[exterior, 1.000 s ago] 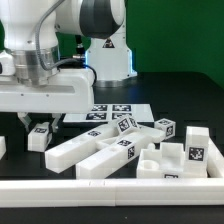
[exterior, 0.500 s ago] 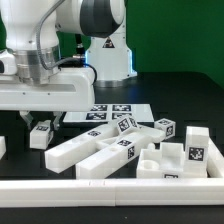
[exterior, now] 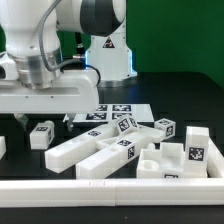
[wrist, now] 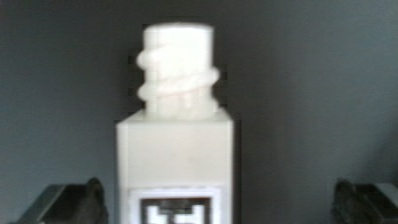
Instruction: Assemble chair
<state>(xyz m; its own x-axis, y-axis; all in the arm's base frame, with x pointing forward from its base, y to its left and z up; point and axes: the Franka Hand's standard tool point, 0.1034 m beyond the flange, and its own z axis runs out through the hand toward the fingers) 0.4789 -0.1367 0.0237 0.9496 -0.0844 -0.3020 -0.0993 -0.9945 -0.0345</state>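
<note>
The claw (wrist: 221,203) is open, its fingers spread on either side of the short chair leg (exterior: 41,134) and touching nothing. A second ago it was closed around that leg. Now it has opened, leaving the leg resting on the desk (exterior: 190,105), just beside the heap of other chair parts (exterior: 120,150). The leg looks released, but it probably gets gripped again next.

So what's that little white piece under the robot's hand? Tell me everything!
The chair leg is a white square post, plastic-looking, with a round threaded peg at one end and a black-and-white tag on its face. It rests on the dark table. The open gripper hangs above it, not touching.
</note>
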